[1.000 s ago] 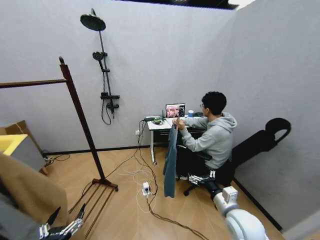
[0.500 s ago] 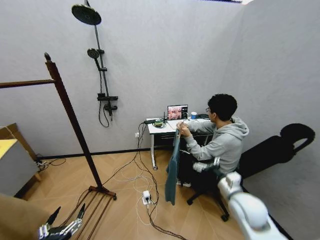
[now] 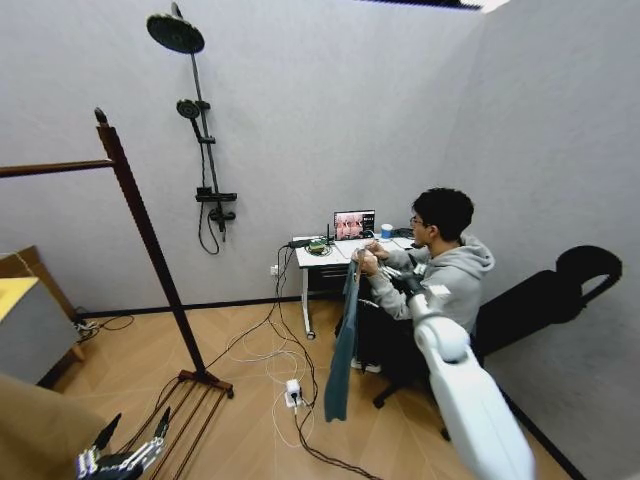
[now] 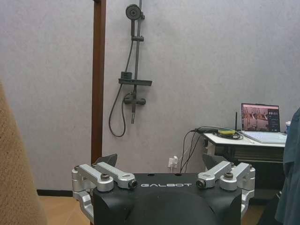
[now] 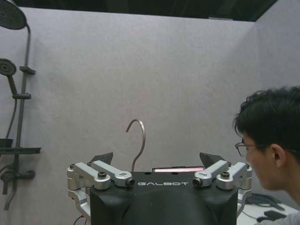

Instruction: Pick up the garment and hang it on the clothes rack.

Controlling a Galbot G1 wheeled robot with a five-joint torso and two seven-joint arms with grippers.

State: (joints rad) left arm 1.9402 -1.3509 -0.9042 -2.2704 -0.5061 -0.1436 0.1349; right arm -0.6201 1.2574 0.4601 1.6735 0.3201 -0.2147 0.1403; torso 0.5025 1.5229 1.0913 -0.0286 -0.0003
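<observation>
**Garment held out beside the desk, rack standing at the left**

Garment [image 3: 342,340] hung as a long teal strip in the middle of the room, in front of a small white tabletop [image 3: 322,250]; a seated person's hands [image 3: 367,262] held its top end. Its metal hanger hook [image 5: 138,140] rose between the right gripper's [image 5: 159,161] spread fingers, apart from both.

At the far left of the head view, tan fabric [image 3: 35,430] filled the lower corner, with a grey box [image 3: 25,330] behind it. The left gripper [image 3: 125,455] hung low over the wooden floor [image 3: 240,420], its fingers wide and holding nothing. Just beyond it stood the clothes rack [image 3: 145,235]: a dark reddish-brown post leaning up to a rounded finial, its top bar running off the left edge, its slatted base on the floor.

Farther right, a black shower fitting [image 3: 200,130] was mounted on the grey back wall. White and black cables [image 3: 285,385] trailed across the floor to a power strip below the tabletop, which carried an open laptop [image 3: 352,224]. The right arm [image 3: 455,380] reached from the lower right towards the person and the garment. A black chair [image 3: 550,295] stood against the right wall.
</observation>
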